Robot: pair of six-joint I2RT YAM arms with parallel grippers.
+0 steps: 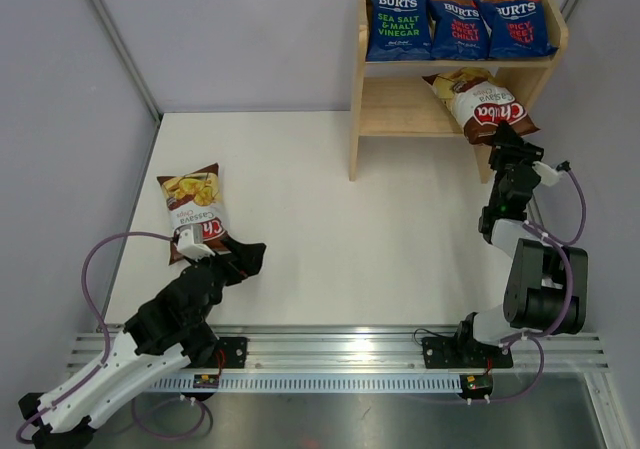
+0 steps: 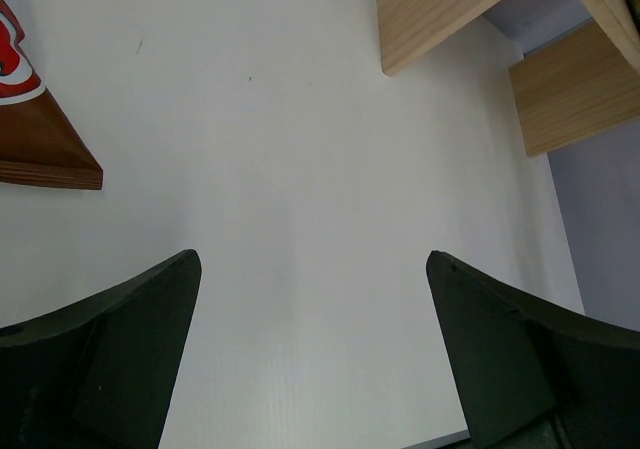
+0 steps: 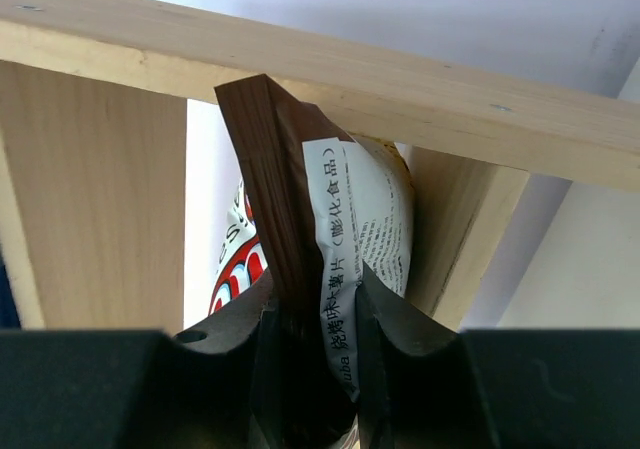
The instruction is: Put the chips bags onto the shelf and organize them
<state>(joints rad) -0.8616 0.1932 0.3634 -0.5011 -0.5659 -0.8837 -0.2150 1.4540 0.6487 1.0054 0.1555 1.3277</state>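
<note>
Shelf (image 1: 356,99) top tier: three Burts bags upright in a row, Sea Salt & Malt Vinegar bag (image 1: 398,24) at left, two Spicy Sweet Chilli bags (image 1: 459,27) (image 1: 512,24) to its right; right gripper (image 3: 315,319) clamped on btm seam of Chuba bag (image 1: 480,104), tilted in shelf's lower tier, right end; left gripper (image 1: 245,259) wide open, empty, well left of shelf, just beside 2nd Chuba bag (image 1: 193,209) flat on table (image 1: 330,239).

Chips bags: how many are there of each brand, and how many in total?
BURTS bags: 3, on the top tier of the shelf.
Chuba bags: 2, one on the table, one in the right jaws.
Total: 5
</note>
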